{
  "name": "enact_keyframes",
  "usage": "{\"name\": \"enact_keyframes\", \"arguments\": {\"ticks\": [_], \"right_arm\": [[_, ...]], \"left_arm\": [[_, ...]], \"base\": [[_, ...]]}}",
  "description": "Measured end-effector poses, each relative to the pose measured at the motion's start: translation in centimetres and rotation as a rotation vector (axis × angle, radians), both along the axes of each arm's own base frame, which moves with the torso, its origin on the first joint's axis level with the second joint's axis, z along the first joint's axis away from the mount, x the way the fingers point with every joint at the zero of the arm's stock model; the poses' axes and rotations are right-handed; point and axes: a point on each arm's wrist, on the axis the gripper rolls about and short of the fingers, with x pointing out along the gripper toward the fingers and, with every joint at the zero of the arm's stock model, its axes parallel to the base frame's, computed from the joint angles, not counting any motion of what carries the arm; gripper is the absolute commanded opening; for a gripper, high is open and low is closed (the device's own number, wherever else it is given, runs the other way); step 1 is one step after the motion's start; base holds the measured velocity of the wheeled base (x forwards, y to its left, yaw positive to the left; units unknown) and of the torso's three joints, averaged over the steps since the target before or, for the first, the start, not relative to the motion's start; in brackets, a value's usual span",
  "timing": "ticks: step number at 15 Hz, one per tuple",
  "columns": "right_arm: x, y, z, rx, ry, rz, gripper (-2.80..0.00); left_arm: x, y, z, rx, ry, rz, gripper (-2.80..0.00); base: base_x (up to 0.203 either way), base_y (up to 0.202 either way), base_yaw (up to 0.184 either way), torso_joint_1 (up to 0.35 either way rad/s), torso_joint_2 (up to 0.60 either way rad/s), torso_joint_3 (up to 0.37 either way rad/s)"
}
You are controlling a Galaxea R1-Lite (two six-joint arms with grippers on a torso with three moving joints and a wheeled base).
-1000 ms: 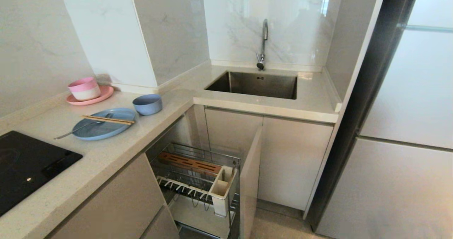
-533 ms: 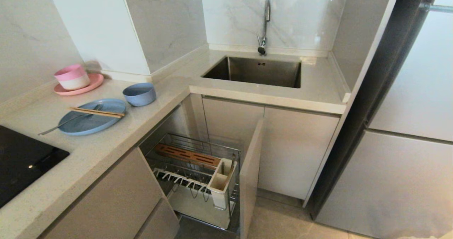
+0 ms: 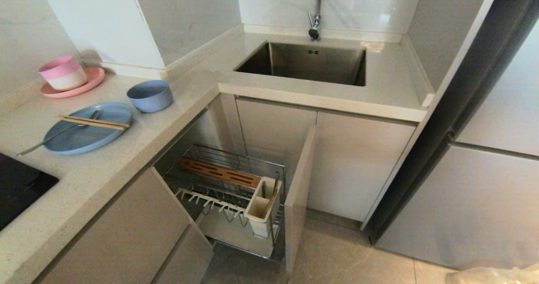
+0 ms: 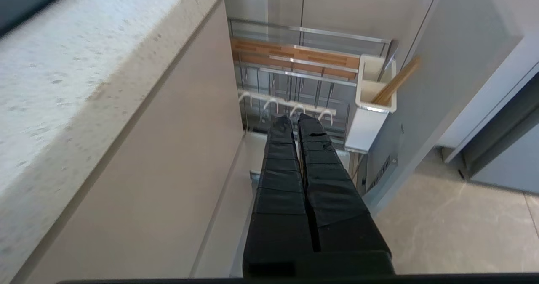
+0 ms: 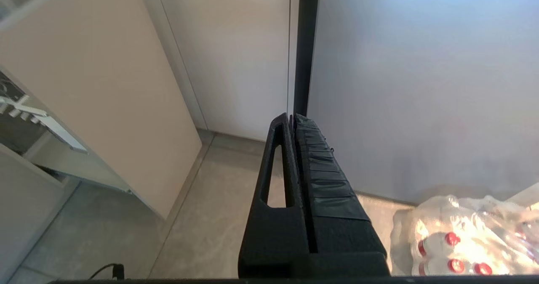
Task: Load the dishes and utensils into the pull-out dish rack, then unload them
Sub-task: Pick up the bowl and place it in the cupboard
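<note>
A pale speckled surface (image 3: 105, 162) is seen running along the left and turning toward a steel sink (image 3: 311, 63) with a chrome tap (image 3: 315, 21) at the back wall. On the left stretch of the surface a dusty-blue plate (image 3: 84, 130) is laid flat, with wooden chopsticks (image 3: 92, 122) resting across its top and a silver fork (image 3: 54, 134) lying on it, the handle overhanging the rim toward the black hob (image 3: 19, 191). A dusty-blue bowl (image 3: 150, 95) is set upright just beside the plate, on the sink side. Farther back a pink bowl (image 3: 63, 72) is stood on a pink plate (image 3: 86, 82).

Below the surface the pull-out dish rack (image 3: 227, 187) is drawn out, its beige front panel (image 3: 299, 195) standing edge-on. Inside the chrome wire frame a brown slotted wooden strip (image 3: 217, 173) is seen along the far side, a row of white hooks (image 3: 206, 202) along the near side, and a white utensil caddy (image 3: 263, 204) against the panel. In the left wrist view, light-brown sticks (image 4: 396, 82) are seen leaning in the caddy.

Neither arm is shown in the head view. The left claw (image 4: 294, 120) is held with its black fingers pressed together, empty, pointed toward the rack beside the cabinet face. The right claw (image 5: 291, 118) is likewise closed on nothing, hanging over the tiled floor (image 5: 202, 216) before a pale refrigerator door (image 5: 421, 86), with a plastic-wrapped pack of bottles (image 5: 459, 233) near it.
</note>
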Motion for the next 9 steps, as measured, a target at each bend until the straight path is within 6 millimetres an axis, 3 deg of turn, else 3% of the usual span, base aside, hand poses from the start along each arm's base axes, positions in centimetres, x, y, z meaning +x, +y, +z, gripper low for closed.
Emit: {"name": "enact_keyframes", "arguments": {"ticks": [9], "right_arm": [[0.00, 0.00, 0.00, 0.000, 0.000, 0.000, -2.80]], "left_arm": [[0.00, 0.00, 0.00, 0.000, 0.001, -0.001, -2.80]], "base": [[0.000, 0.000, 0.000, 0.002, 0.00, -0.197]]}}
